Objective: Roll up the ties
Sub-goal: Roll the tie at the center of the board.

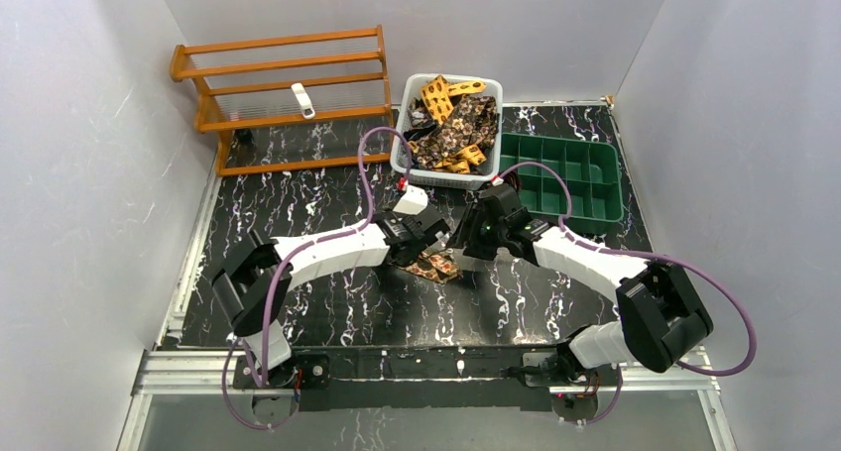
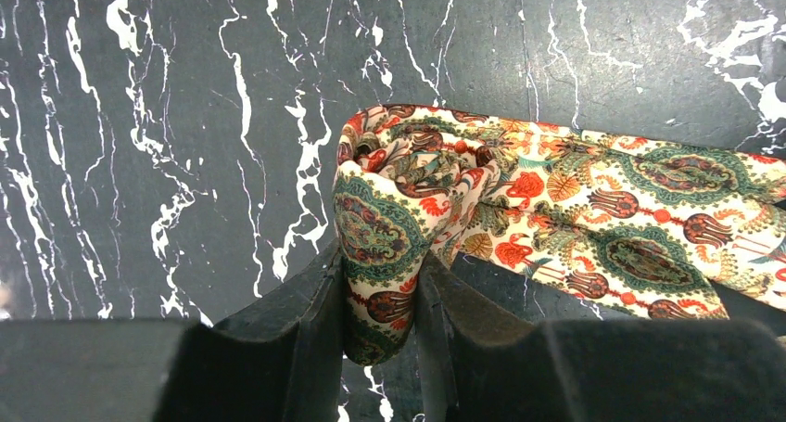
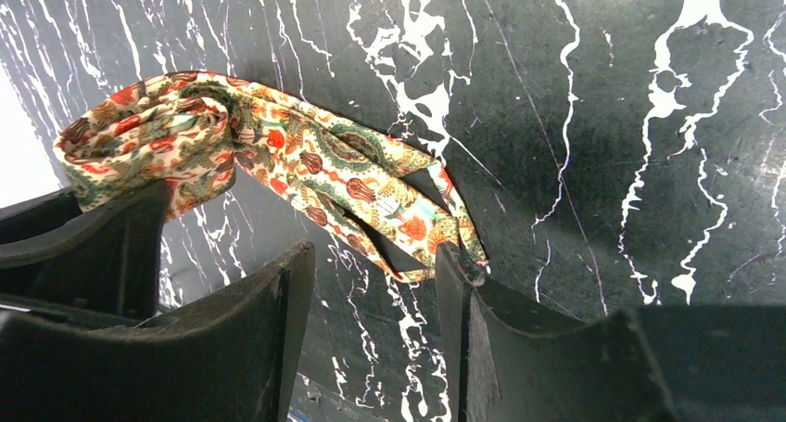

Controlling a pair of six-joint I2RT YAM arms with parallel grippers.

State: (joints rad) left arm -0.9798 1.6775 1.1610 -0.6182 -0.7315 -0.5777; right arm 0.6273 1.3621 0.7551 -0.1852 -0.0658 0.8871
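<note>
On table point(image 1: 327, 312), left fingers point(image 2: 306, 348) pinching tie point(image 2: 575, 209), right fingers point(image 3: 269, 329) straddling its end

black marbled table point(image 1: 327, 302) — wooden rack point(image 1: 278, 43), white basket point(image 1: 436, 180), green tray point(image 1: 570, 178); tie point(image 1: 437, 267) mid-table

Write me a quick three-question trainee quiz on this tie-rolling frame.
1. True or false: the left pincer is clamped on the patterned tie on the table.
2. Where do the other ties lie? A: white basket. B: green tray. C: wooden rack.
3. Fill in: the jaws of the right pincer stand ____.
Key: 1 true; 2 A; 3 open.
</note>
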